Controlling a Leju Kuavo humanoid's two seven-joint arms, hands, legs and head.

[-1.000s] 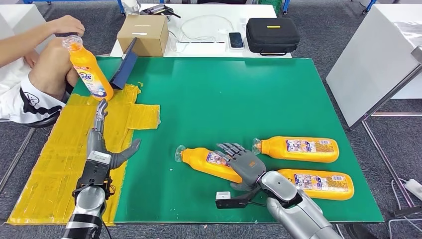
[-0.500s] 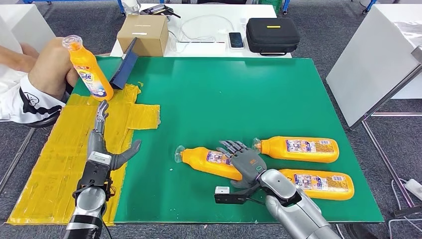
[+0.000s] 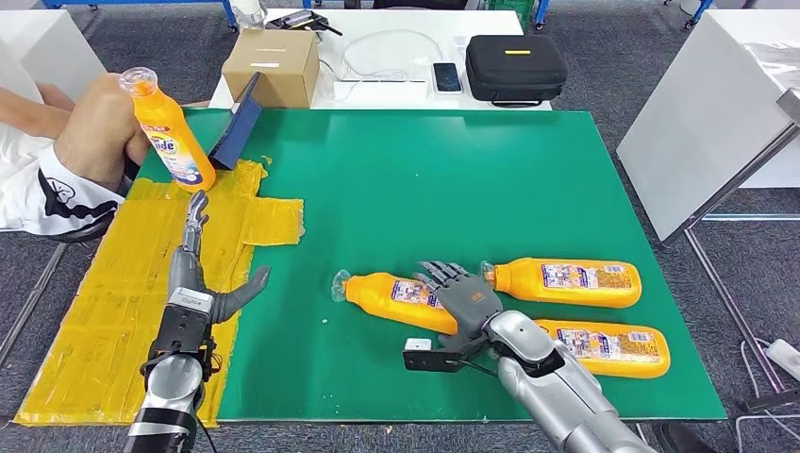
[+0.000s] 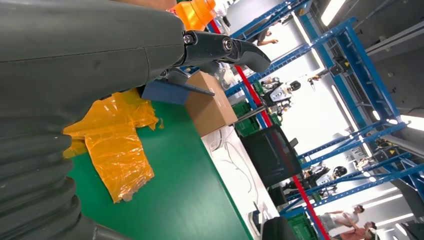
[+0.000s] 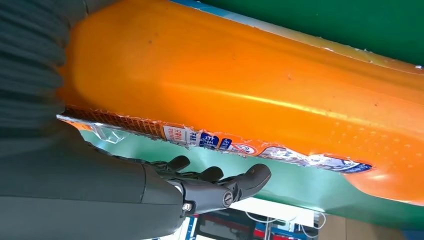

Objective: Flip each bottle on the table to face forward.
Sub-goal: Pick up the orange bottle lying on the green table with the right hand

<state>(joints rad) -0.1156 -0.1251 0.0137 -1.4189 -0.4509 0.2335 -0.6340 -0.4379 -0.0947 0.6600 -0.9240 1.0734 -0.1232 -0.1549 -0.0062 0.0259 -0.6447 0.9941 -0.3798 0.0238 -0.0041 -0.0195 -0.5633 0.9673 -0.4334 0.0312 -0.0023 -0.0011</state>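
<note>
Three orange bottles lie on their sides on the green table mat (image 3: 425, 179), toward its 5 o'clock corner, and a fourth stands upright at the 10 o'clock corner. The near-left lying bottle (image 3: 396, 300) points its clear cap to 9 o'clock, its label partly facing up. The right hand (image 3: 464, 300) rests over this bottle's body with fingers spread and extended forward above it; the right wrist view shows the orange body close against the palm side, the dark fingers (image 5: 220, 187) straight and not wrapped round it, so a firm hold cannot be told. Just beyond, at 3 o'clock of the hand, the far lying bottle (image 3: 566, 281) shows its printed label upward, cap toward the hand. The nearest lying bottle (image 3: 604, 347) lies parallel behind the right forearm, label up too. All the bottles look full of orange liquid.

The upright bottle (image 3: 170, 132) stands on the yellow taped sheet (image 3: 104, 302), beside a person's knee (image 3: 99, 123). The left hand (image 3: 193, 283) hovers over that yellow sheet at 8 o'clock of the mat, fingers straight and apart, thumb out sideways, holding nothing.

Past the mat's 12 o'clock edge, a white table carries a cardboard box (image 3: 272, 64), a phone (image 3: 447, 75) and a black case (image 3: 516, 64), zipped, its contents hidden.
</note>
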